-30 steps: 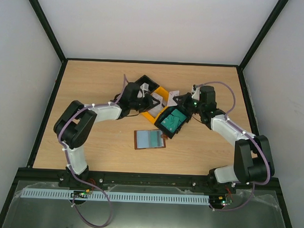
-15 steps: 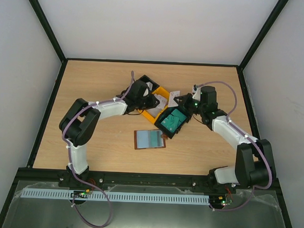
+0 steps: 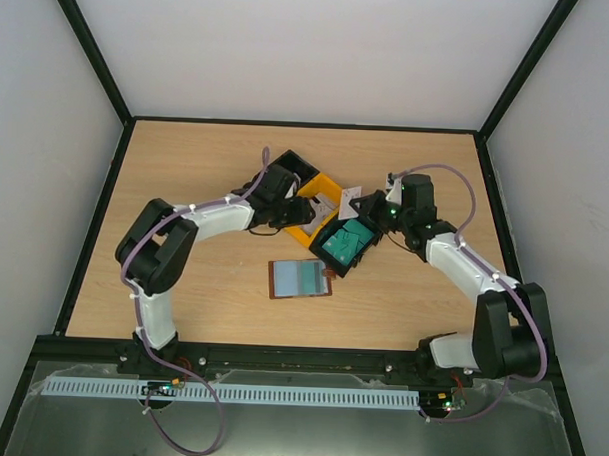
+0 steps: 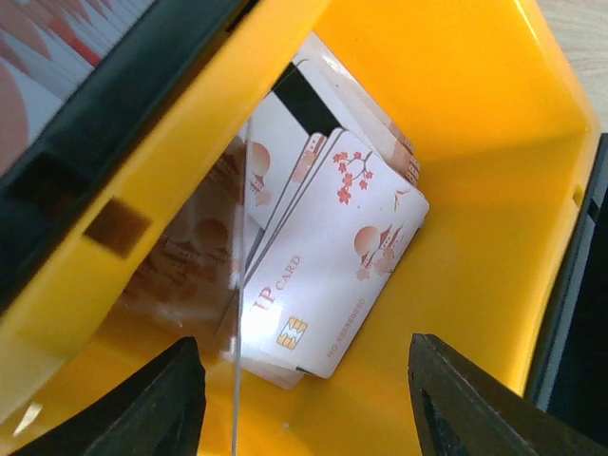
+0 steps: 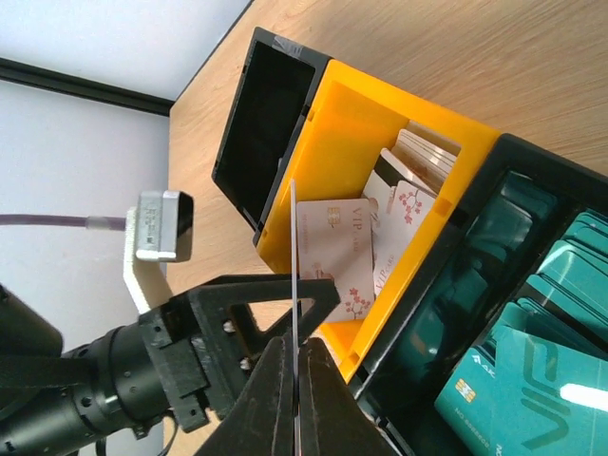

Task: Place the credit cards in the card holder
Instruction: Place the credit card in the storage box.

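Note:
My right gripper is shut on a thin white credit card, seen edge-on and held upright over the yellow bin. From above, this card sits at the right gripper. My left gripper stands open inside the yellow bin, its fingers on either side of another white card's edge and not touching it. More white credit cards with red marks lie in the bin. Teal cards fill the black bin. The card holder lies open on the table.
A black bin with white and red cards adjoins the yellow bin on its far side, and the three bins form a diagonal cluster mid-table. The left gripper's black frame sits right behind the held card. Black rails border the wooden table.
My left jaws have opened wide around an upright white card. The right gripper stays shut on another and has shifted slightly.

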